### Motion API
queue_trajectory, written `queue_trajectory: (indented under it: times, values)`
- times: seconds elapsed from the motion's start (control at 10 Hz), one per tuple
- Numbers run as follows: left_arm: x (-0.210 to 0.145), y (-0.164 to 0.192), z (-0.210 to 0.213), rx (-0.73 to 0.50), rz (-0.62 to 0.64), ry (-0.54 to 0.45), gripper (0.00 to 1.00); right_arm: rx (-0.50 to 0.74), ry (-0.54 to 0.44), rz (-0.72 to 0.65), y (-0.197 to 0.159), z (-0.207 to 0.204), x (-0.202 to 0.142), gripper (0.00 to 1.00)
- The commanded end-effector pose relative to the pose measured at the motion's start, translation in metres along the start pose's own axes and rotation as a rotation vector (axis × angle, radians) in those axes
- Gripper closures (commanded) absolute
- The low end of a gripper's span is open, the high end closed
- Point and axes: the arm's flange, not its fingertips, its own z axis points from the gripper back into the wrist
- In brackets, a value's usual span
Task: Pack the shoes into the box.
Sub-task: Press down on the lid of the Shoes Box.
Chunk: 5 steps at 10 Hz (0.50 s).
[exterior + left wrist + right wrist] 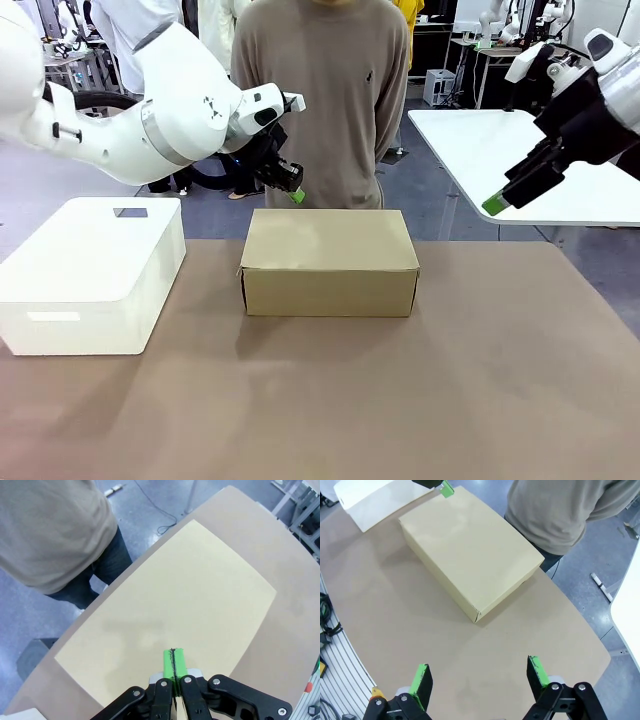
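- One brown cardboard box sits on the table, near the far edge and about at the middle; its lid is shut flat, so what is inside cannot be seen; in the left wrist view the box lies straight below the camera, its top plain and unmarked; in the right wrist view the box lies at an angle across the upper part of the tabletop.
- One white box stands on the table to the left of the brown one, apart from it; a corner of the white box shows at the top left of the right wrist view.
- One person in a tan sweater stands at the far side of the table, just behind the brown box; the hands cannot be made out.
- Two grippers, one per arm; the left gripper hangs above the back left corner of the brown box, its green pads pressed together on nothing; the left gripper shows the two pads meeting in a thin seam.
- The right gripper is raised off to the right, above the table's far right side and well apart from the box; the right gripper has its two fingers spread wide with bare tabletop between them.
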Motion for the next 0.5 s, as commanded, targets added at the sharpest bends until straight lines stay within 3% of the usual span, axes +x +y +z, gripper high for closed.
queue_trajectory:
  times: [0.0,0.4]
  values:
    - [-0.004,0.0,0.003,0.009,-0.001,0.007,1.0,-0.014,0.007,-0.014,0.0,0.0,0.005,0.0]
    - [0.027,0.003,-0.018,-0.011,0.048,-0.004,1.0,-0.014,0.007,-0.014,0.0,0.0,0.005,0.0]
